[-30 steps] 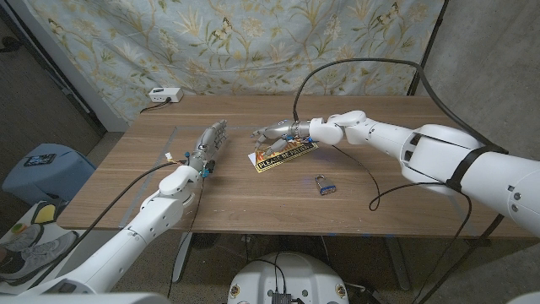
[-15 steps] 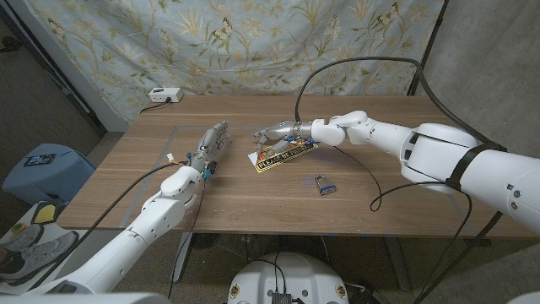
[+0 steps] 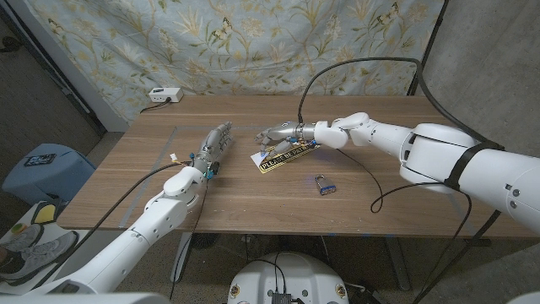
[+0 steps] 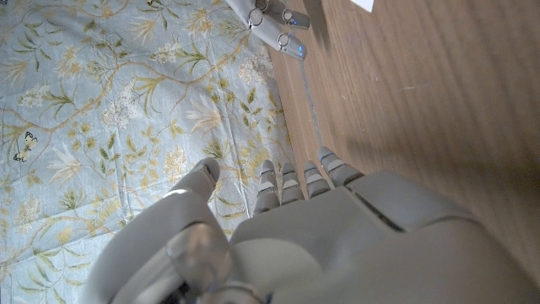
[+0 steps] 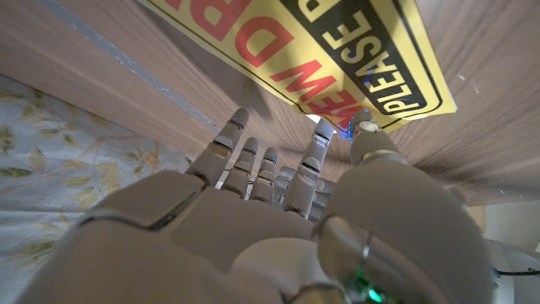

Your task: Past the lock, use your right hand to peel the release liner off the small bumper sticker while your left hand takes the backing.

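Note:
The small bumper sticker (image 3: 285,158) is yellow and black with red lettering and lies just beyond the lock (image 3: 323,186), a small padlock with a blue body. My right hand (image 3: 283,135) pinches the sticker's left edge and holds that edge a little off the wood. In the right wrist view the sticker (image 5: 337,59) hangs over the table with my thumb at its border and my right hand (image 5: 278,228) below it. My left hand (image 3: 214,146) is to the sticker's left, apart from it, fingers stretched out and holding nothing. In the left wrist view my left hand (image 4: 295,228) points toward the right hand's fingertips (image 4: 274,21).
A white box (image 3: 163,95) with a cable sits at the table's far left corner. A black cable loops over the right arm and trails on the table (image 3: 126,181) near the lock. A flowered curtain hangs behind the table.
My right hand has shifted slightly to the right, taking the sticker with it. My left hand has edged a little toward the sticker. The lock has not moved.

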